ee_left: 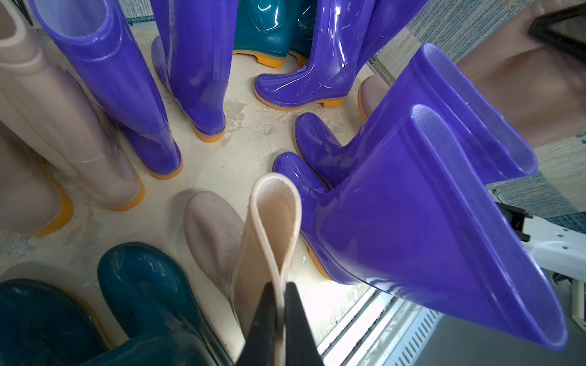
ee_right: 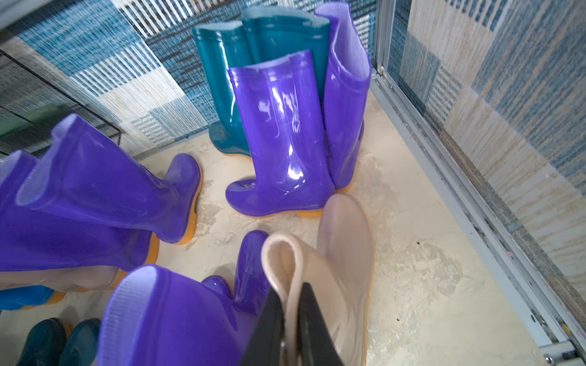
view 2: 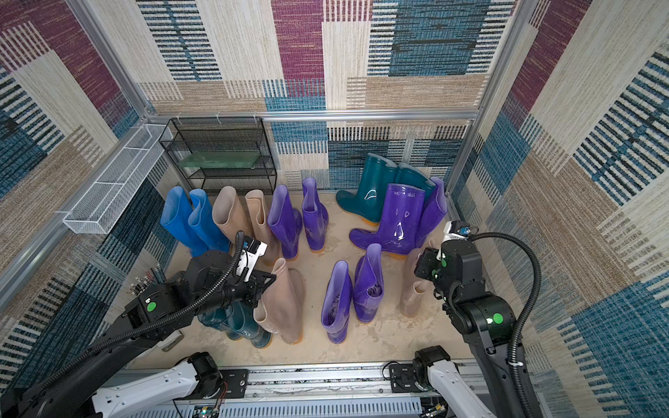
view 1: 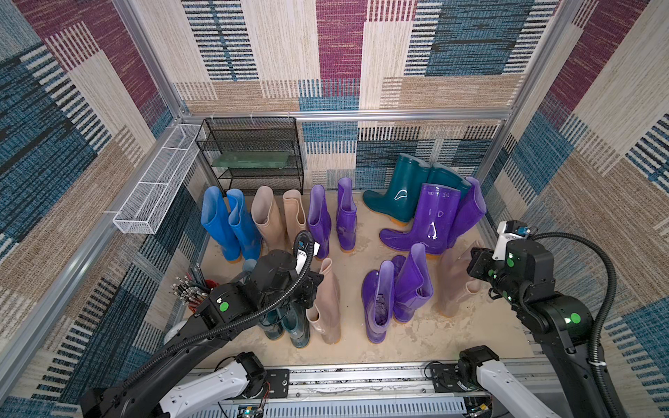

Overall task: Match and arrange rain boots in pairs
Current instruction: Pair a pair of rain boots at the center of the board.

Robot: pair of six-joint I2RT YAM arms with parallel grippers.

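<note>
Left fingers: the black left fingers [ee_left: 261,323] are pinched tight on the top edge of a shiny beige rubber rain boot [ee_left: 272,221].
Where that boot is: in a top view this beige boot [view 1: 327,300] stands up near the front of the sandy counter [view 1: 427,340], just beside two dark teal rubber boots [view 1: 289,322] under the left arm.
Right fingers: the black right fingers [ee_right: 312,320] squeeze the folded top edge of a second shiny beige rubber boot [ee_right: 345,253].
Where that boot is: near the right side, where it looks blurry in both top views [view 1: 452,282]. It is in front of two tall shiny purple boots [view 1: 434,217].
Middle: two shorter purple boots [view 1: 394,289] stand close together between the two held boots.
Back row: two bright blue boots [view 1: 228,224], then two beige boots [view 1: 278,217], then two purple boots [view 1: 333,217], side by side.
Back right: two bright teal boots [view 1: 409,188] stand by the wall, behind the tall purple ones.
Also there: a black wire shelf [view 1: 249,155] stands behind the back row.
</note>
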